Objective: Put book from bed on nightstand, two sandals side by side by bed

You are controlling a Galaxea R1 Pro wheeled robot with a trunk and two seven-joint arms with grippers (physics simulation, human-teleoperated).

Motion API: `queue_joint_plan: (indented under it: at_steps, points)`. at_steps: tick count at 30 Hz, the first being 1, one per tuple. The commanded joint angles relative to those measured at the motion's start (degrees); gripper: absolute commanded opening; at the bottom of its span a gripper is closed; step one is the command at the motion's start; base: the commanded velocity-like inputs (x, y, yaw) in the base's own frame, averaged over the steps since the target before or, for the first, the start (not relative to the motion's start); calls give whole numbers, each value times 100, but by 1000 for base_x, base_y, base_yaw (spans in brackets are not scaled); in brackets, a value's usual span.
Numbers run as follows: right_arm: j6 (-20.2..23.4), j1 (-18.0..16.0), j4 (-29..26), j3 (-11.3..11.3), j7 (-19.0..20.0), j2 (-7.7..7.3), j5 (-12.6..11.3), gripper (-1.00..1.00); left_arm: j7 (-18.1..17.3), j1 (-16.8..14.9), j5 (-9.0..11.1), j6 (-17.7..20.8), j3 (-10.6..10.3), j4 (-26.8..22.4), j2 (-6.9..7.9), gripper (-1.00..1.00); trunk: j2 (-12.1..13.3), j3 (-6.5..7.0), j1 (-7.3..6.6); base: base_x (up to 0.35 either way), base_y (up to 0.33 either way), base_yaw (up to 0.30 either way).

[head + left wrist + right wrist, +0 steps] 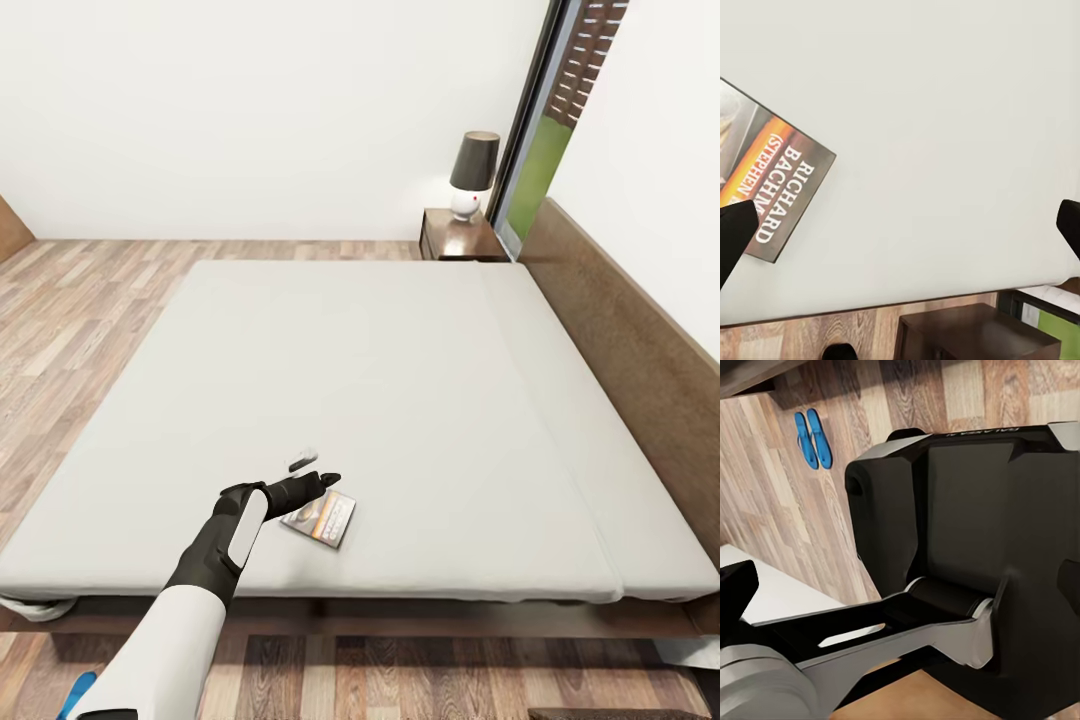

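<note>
The left gripper point(312, 472) hovered open over the book point(322, 519), partly hiding its cover. The bed point(400, 380) ran off-frame at 3 o'clock. I could not tell the right gripper's point(900, 577) finger state.

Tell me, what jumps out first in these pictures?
The big bed spreads across the room, and the left gripper hovers open over the book near the bed's front edge. Far behind, a lamp stands on the nightstand. Two blue sandals lie side by side on the wood floor.
</note>
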Motion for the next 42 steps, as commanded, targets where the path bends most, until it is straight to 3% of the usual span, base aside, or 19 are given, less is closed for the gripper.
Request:
queue_joint_plan:
  at_steps: [1,12,42]
  points:
    - [60,-2,-1,-22,21,0,-27,100,-27,-3,1,41,30,-3,-8,100,-8,-17,2,0,0,-4]
    - [60,-1,-1,-26,14,0,-24,100,-191,-4,9,40,39,-2,8,100,-8,-99,2,2,0,0]
    - [60,-1,0,-29,12,0,-27,100,-270,-4,10,33,31,-8,2,100,-8,-105,2,97,0,0]
